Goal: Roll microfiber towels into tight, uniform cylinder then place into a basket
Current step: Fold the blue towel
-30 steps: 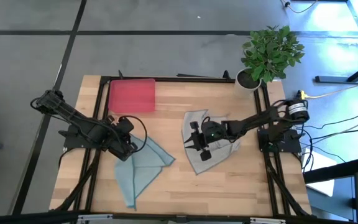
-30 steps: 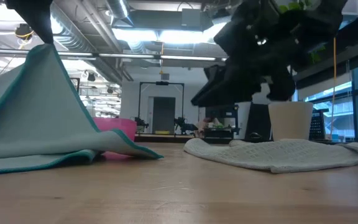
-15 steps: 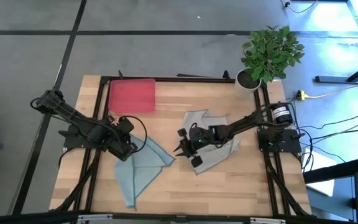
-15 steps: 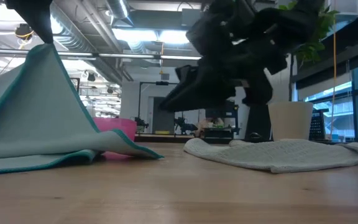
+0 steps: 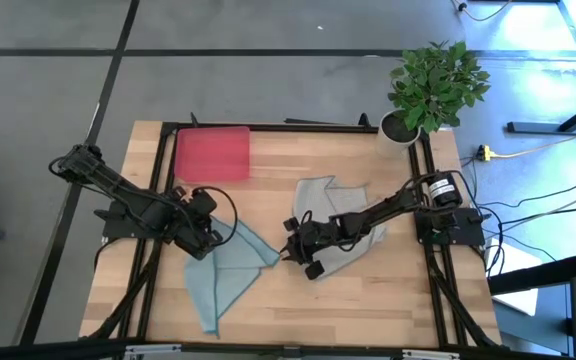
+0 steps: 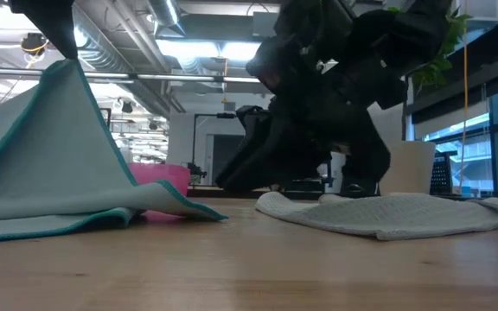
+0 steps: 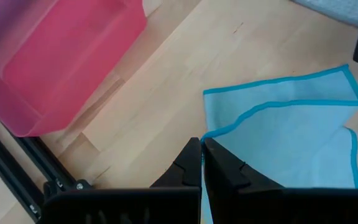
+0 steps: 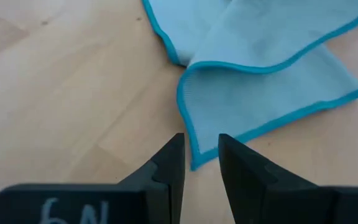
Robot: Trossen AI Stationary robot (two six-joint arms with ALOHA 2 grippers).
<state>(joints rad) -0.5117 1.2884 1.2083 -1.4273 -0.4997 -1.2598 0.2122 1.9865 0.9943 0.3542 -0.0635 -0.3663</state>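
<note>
Your right end effector [image 5: 299,251] has slid off the grey towel [image 5: 340,222] toward the blue-teal towel [image 5: 230,266], fingers slightly parted, gripping nothing. Your left end effector [image 7: 202,163] is clenched on that towel's lifted corner; the rest drapes limply on the desk [image 5: 368,305]. It's soft, so pinch the hemmed edge. The red basket [image 5: 212,153] sits beyond.

Bright, even overhead light; ceiling-lamp glare in low view; near arm blurred, backlit.

The right tool [image 5: 299,256] has slid left off the grey towel [image 5: 343,225]
</note>
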